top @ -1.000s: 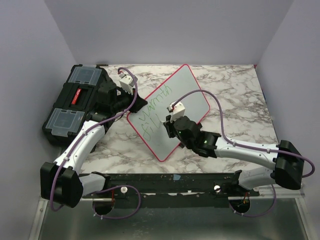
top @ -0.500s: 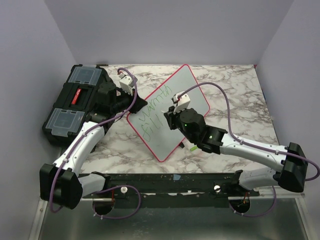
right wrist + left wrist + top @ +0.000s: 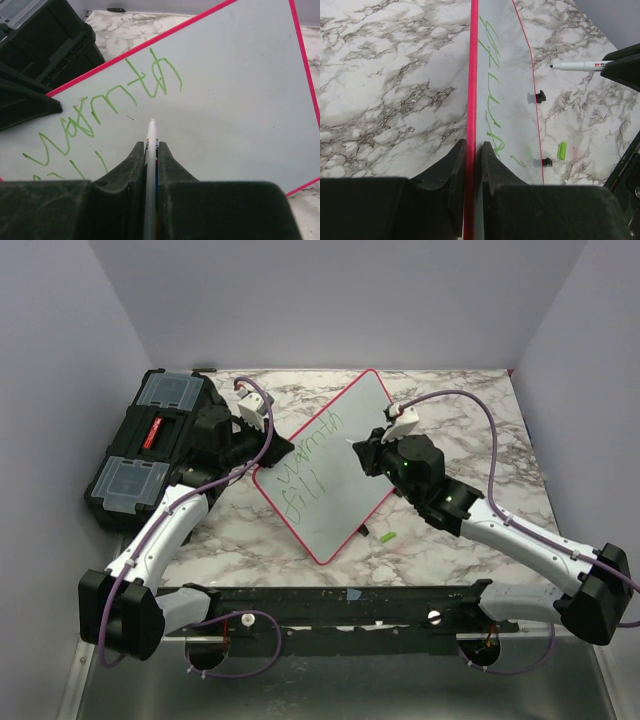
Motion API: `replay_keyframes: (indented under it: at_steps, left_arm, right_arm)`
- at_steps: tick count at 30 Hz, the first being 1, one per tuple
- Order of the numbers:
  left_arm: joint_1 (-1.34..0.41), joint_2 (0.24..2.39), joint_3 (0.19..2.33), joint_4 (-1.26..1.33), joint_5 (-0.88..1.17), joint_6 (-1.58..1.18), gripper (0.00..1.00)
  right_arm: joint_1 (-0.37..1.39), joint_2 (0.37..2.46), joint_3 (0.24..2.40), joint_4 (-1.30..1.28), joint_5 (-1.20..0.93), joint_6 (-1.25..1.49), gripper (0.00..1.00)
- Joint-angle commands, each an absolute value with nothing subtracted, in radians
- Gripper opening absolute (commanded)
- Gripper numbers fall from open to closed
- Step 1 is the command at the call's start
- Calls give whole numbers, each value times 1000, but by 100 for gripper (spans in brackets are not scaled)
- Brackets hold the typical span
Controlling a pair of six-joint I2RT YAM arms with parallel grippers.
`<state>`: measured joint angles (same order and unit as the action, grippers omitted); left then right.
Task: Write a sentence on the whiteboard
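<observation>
The whiteboard (image 3: 335,515), white with a red-pink rim, lies turned like a diamond on the marble table. Green lettering (image 3: 312,443) on it reads "warmth", with "fill" (image 3: 298,500) below. My left gripper (image 3: 264,454) is shut on the board's left rim (image 3: 471,90). My right gripper (image 3: 366,454) is shut on a white marker (image 3: 151,134) over the board's right half. The marker's tip points at bare board just right of and below "warmth" (image 3: 115,95). In the left wrist view the marker (image 3: 575,65) looks lifted off the board.
A black toolbox (image 3: 150,445) with clear lid compartments stands at the far left, just behind the left gripper. A green cap (image 3: 387,536) lies on the table by the board's lower right edge. Two small black tabs (image 3: 536,96) sit at that edge.
My right arm has moved up and to the right, from the board's lower middle to its right half, with the marker in it. The green cap now shows. The left arm has not moved.
</observation>
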<state>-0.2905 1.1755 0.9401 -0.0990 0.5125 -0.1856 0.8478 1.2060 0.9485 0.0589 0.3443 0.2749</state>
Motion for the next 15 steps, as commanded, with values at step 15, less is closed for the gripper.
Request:
replay_keyframes:
  at_steps: [15]
  left_arm:
    - [-299, 1153, 927, -83, 493, -123, 0]
  right_arm:
    - [786, 1239, 904, 106, 120, 345, 1]
